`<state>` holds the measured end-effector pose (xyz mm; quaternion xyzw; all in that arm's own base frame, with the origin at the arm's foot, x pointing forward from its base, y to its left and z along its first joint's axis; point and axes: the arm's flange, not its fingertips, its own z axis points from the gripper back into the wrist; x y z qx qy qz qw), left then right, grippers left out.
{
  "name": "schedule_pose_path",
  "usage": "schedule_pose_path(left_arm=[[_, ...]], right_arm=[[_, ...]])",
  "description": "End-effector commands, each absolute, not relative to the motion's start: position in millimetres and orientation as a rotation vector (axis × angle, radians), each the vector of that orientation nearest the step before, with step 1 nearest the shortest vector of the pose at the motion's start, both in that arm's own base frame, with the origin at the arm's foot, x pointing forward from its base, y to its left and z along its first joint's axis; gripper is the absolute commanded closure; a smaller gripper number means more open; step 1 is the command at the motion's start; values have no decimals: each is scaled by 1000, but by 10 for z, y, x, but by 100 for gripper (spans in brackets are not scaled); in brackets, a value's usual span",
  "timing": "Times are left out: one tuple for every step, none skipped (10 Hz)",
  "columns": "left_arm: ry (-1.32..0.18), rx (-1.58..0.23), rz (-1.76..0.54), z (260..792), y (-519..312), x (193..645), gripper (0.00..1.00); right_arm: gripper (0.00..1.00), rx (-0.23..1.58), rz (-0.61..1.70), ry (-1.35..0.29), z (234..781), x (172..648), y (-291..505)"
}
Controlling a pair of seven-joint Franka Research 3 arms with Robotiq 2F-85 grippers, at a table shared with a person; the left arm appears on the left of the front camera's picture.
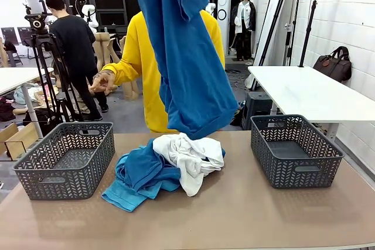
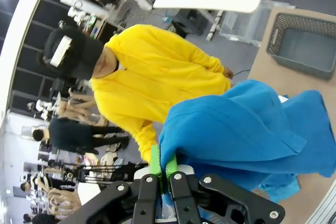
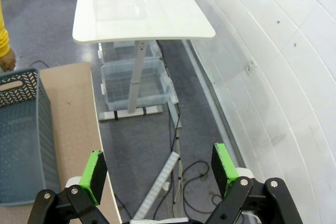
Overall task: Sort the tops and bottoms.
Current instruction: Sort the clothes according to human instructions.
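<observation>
Left gripper [image 2: 163, 162] pinches the royal blue garment [image 1: 190, 57] by its top; it hangs lengthwise straight down over the pile [image 1: 190, 156], between left basket [image 1: 58, 174] and right basket [image 1: 296, 171]; right gripper [image 3: 160, 174] stands spread and empty beside the right basket

Table [image 1: 246, 218]: left basket [image 1: 65, 171], garment pile [image 1: 167, 167], right basket [image 1: 295, 173].
</observation>
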<state>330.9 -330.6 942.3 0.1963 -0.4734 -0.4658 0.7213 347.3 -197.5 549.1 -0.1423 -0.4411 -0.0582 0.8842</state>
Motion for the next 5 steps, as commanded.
schedule_pose_path(left_arm=[[-1032, 585, -901, 9495, -2634, 3256, 100], [-1017, 651, -801, 9547, -2212, 3178, 100], [-1001, 685, -706, 9574, -1818, 3051, 100], [-978, 712, -635, 9503, -1487, 2864, 100], [-949, 741, -596, 9358, -1262, 2797, 100]], right_arm=[[0, -299, -116, -907, 5478, 3462, -1974], [0, -299, -116, -907, 5478, 3462, -1974], [0, -299, -116, -907, 5478, 3462, -1974], [0, -299, -116, -907, 5478, 3462, -1974], [0, -299, -116, -907, 5478, 3462, -1974]])
